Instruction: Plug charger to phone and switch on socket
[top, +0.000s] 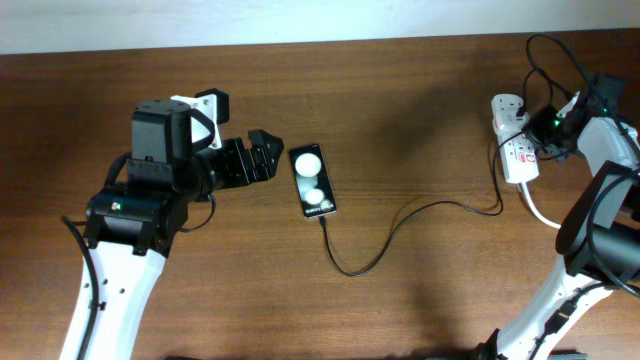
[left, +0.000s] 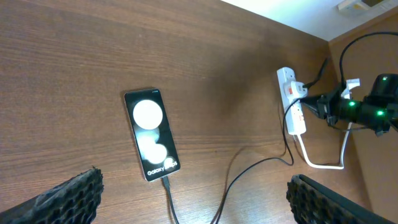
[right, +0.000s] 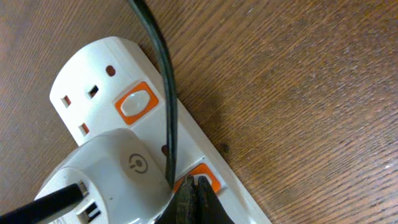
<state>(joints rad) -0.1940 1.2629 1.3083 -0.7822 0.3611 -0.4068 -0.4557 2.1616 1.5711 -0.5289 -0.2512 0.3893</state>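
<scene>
Both right gripper (right: 194, 200) jaws, together, are being pressed on the socket (right: 106, 87) switch (right: 208, 177); left gripper (top: 266, 152), jaws apart, is being held clear at the phone's (top: 312, 182) nine o'clock.

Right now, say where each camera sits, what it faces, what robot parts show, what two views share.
Overhead: above the table, facing down on phone, charger, socket; both arms show.
Left wrist: raised, facing across the table at phone and socket; its open fingers at bottom corners.
Right wrist: close above socket; its fingertips at an orange switch.
Shared: overhead and left wrist both show phone.
</scene>
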